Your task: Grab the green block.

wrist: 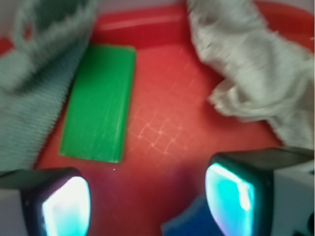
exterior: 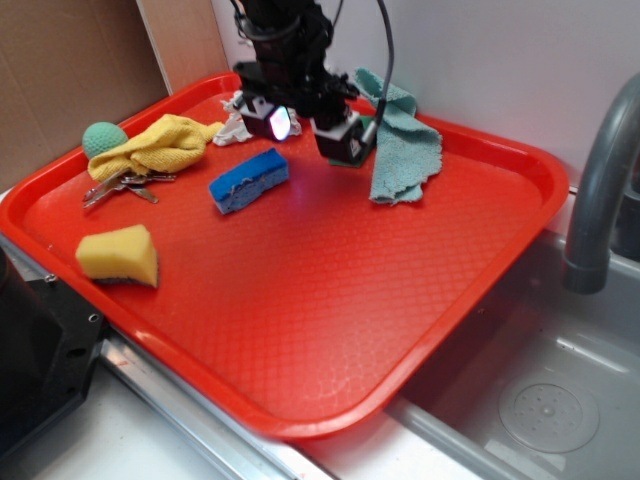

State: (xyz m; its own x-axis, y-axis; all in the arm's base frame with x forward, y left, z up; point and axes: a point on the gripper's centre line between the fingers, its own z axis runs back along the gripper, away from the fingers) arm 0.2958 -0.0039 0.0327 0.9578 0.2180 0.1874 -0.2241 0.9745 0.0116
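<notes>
Glowing fingertips [wrist: 66, 204] of the gripper [wrist: 147, 201] fill the bottom of the wrist view, one at each lower corner, spread wide apart with bare red tray between them and nothing held. Just beyond them lies the green block [wrist: 100, 102], flat on the tray [wrist: 177, 123], its long side running away from the camera and leaning slightly to the right; it sits ahead of the left-hand fingertip rather than between the two. Against the block's left edge presses a grey-green towel [wrist: 34, 93], which may overlap that edge a little. On the block's other side, across a strip of open tray, a white cloth [wrist: 256, 73] is bunched up, well clear of it. A corner of the blue sponge [wrist: 189, 223] shows at the bottom edge, on the near side of the block, between the fingertips.

From the exterior view the block itself is partly hidden behind the arm. The gripper [exterior: 312, 128] hangs low over the tray's far edge, its fingers [exterior: 278, 120] apart. Beside it the teal towel [exterior: 400, 140] drapes over the tray rim, and the blue sponge [exterior: 249, 180] lies just in front. Farther off are a yellow cloth [exterior: 160, 143], some keys [exterior: 120, 186], a teal ball [exterior: 103, 137] and a yellow sponge [exterior: 118, 256]. A sink [exterior: 540, 400] and grey faucet [exterior: 600, 180] stand past the tray [exterior: 300, 320].
</notes>
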